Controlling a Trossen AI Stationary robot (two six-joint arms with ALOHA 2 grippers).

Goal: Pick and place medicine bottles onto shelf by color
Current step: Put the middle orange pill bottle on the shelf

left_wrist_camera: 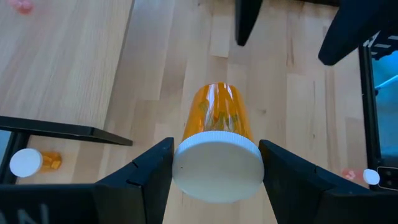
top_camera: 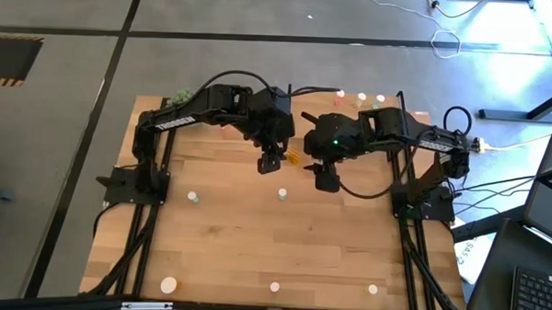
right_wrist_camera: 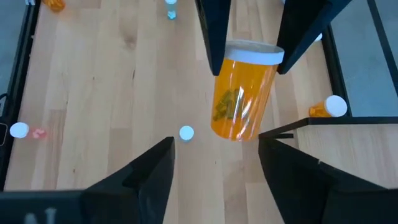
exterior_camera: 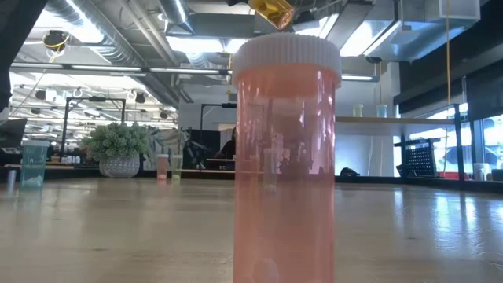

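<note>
A pink-red bottle (exterior_camera: 285, 157) with a white cap stands upright on the tabletop (top_camera: 282, 247), closest to the low camera. Beyond it, above the table's middle, the left gripper (top_camera: 271, 161) clamps the white cap of an orange bottle (left_wrist_camera: 217, 134), lifted clear of the wood. Just beside that bottle, the right gripper (top_camera: 327, 180) hangs with its fingers spread wide and empty. Farther off, the shelf (right_wrist_camera: 323, 134) stands with another orange bottle (right_wrist_camera: 328, 107) lying beside it.

White lettering shows on the robot's arms.
</note>
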